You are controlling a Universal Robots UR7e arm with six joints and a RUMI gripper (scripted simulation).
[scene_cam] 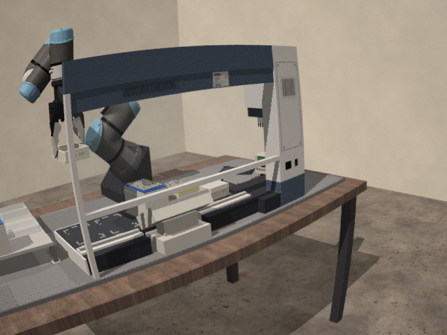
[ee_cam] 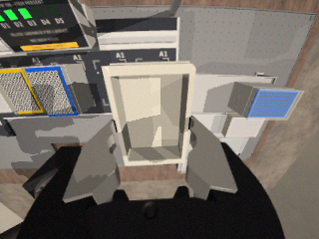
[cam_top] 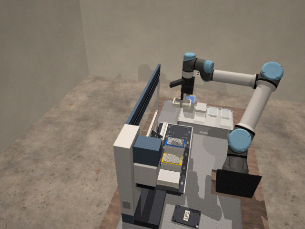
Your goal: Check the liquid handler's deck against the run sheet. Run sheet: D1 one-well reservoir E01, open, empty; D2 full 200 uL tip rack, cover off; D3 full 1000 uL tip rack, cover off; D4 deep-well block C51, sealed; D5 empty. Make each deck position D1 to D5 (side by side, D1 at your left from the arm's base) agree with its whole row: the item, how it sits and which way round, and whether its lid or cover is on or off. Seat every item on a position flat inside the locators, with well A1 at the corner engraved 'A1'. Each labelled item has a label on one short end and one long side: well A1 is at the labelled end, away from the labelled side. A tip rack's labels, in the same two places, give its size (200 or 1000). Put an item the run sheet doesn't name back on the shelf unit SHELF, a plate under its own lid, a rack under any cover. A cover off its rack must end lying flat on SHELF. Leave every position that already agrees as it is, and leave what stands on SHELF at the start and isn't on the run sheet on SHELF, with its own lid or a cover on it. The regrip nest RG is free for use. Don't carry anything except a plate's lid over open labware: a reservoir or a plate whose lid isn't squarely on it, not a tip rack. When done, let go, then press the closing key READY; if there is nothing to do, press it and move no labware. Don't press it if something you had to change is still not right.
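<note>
My gripper (cam_top: 183, 103) (scene_cam: 68, 151) (ee_cam: 153, 119) is shut on a cream one-well reservoir (cam_top: 177, 102) (scene_cam: 77, 152) (ee_cam: 150, 95), which is open and empty. It hangs level in the air, above the gap between the shelf unit (cam_top: 209, 121) (scene_cam: 17, 223) and the empty end of the deck (cam_top: 178, 130) (scene_cam: 97, 225) (ee_cam: 140, 57). On the deck stand a blue-framed tip rack (cam_top: 175, 141) (scene_cam: 144, 185) (ee_cam: 47, 90), a yellow-framed tip rack (cam_top: 171, 158) (ee_cam: 15, 92), both uncovered, and a white closed block (cam_top: 168, 177) (scene_cam: 216, 187). The two deck positions nearest the shelf are bare.
The shelf carries a blue-topped box (cam_top: 191, 98) (ee_cam: 271, 103), a white box (cam_top: 200, 107) and two clear covers (cam_top: 213, 111). The handler's gantry beam (cam_top: 145, 96) (scene_cam: 165, 68) and white post (scene_cam: 77, 187) stand along the deck. A dark plate marked LP1 (cam_top: 186, 216) lies at the table's near end.
</note>
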